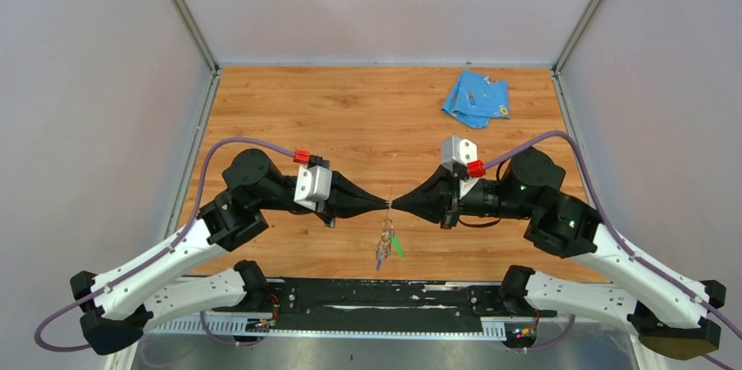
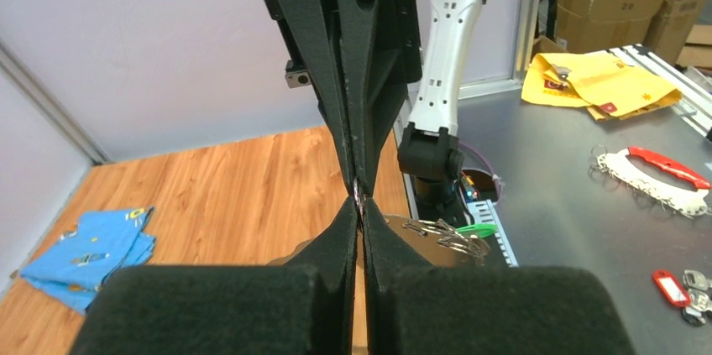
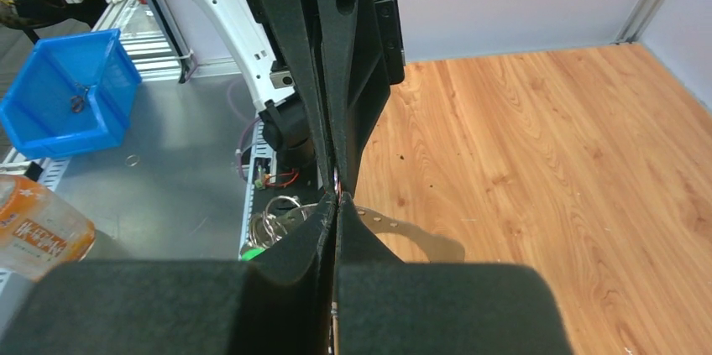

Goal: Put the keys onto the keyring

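My left gripper (image 1: 385, 203) and right gripper (image 1: 395, 204) meet tip to tip above the front of the wooden table. Both are shut on the top edge of the keyring (image 1: 386, 228), a thin grey metal band that hangs down between them. In the left wrist view the left gripper (image 2: 359, 202) pinches the band, and the keyring (image 2: 411, 246) curves off to the right. In the right wrist view the right gripper (image 3: 337, 197) clamps the keyring (image 3: 382, 221), whose row of small holes shows. The keys hang low on the band on small wire rings; the green-headed one (image 1: 397, 247) (image 2: 475, 229) (image 3: 252, 253) is plain.
A light-blue cloth (image 1: 475, 97) (image 2: 88, 254) lies crumpled at the back right of the table. The arms' black base rail (image 1: 376, 296) runs along the near edge. Off the table are yellow envelopes (image 2: 600, 78), a red-handled ring bunch (image 2: 655, 174) and a blue bin (image 3: 67, 103).
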You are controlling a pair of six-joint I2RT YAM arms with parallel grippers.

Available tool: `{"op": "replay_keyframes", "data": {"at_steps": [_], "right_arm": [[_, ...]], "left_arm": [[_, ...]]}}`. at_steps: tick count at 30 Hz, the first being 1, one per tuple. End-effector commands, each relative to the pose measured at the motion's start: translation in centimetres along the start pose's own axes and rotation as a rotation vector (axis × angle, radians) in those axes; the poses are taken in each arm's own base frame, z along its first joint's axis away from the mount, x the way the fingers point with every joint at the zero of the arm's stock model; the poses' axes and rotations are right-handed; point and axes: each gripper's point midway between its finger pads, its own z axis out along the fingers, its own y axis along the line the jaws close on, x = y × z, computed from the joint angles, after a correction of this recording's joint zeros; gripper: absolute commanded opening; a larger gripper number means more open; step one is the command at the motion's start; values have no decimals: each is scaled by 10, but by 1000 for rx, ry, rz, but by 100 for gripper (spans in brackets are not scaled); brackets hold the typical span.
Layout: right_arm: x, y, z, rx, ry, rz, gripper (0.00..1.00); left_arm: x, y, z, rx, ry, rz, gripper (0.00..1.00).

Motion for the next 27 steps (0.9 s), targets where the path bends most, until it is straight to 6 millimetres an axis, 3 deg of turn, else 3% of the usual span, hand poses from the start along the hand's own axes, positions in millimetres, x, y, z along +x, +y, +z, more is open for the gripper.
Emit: {"op": "replay_keyframes", "data": {"at_steps": [1,6,7,9,10,11,13,18,20,23,26,27], "right_arm": [[-30,7,-10,-9,-44,25,0],[-20,6,-2,-16,44,87,1],[-17,5,-1,-14,66,98,0],[-10,3,1,-10,109,106,1],[-9,2,1,-8,122,107,0],[-8,2,1,-5,130,107,1],[-9,1,0,-4,133,107,0],[8,-6,-1,42,169,116,1],[31,-16,-6,100,212,103,4],[91,-24,-10,144,315,108,38],[151,-31,-5,176,409,126,54],[166,-35,0,183,426,110,59]], "left_arm": [[-2,-21,-5,113,-25,75,0],[2,-23,-5,131,-11,75,0],[3,-24,-5,131,-7,70,3],[6,-22,-6,117,9,58,19],[9,-21,-8,108,28,57,21],[14,-20,-9,106,52,61,21],[19,-19,-10,93,71,51,1],[41,-10,-16,43,141,83,0],[48,-11,-21,62,174,101,0],[67,-9,-43,80,303,234,0],[80,31,-74,-78,421,280,0],[82,45,-84,-138,441,268,4]]}}
